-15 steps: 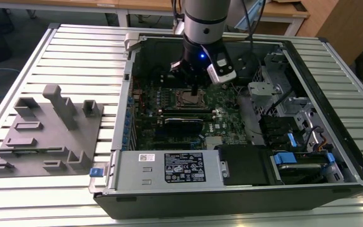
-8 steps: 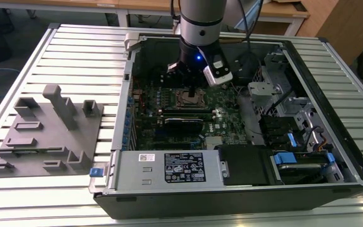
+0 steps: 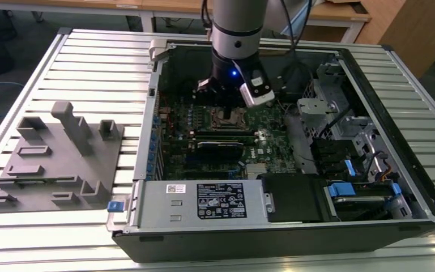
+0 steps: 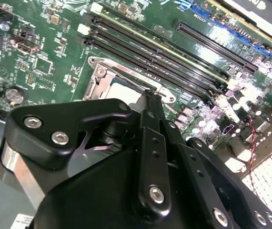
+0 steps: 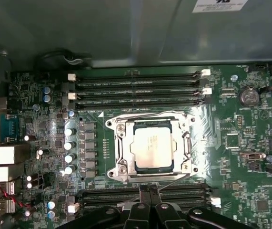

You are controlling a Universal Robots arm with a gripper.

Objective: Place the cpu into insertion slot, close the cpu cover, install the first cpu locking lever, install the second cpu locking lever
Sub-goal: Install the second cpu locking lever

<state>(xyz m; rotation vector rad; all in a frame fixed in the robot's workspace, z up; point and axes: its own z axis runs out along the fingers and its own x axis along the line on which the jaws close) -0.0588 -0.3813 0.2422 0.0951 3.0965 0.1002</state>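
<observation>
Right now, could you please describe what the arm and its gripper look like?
The arm is a silver-grey tube with a black wrist carrying a small blue light and a white camera. Black cables run alongside. The gripper is matte black, built of linked bars with silver screws.

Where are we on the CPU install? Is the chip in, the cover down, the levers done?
Done: the cpu sits in the insertion slot, and the cpu cover lies flat, framing it. In hand: the gripper, shut, is at the socket edge beside a thin locking lever. Left: I can't tell whether either lever is latched, so count both as open.
</observation>
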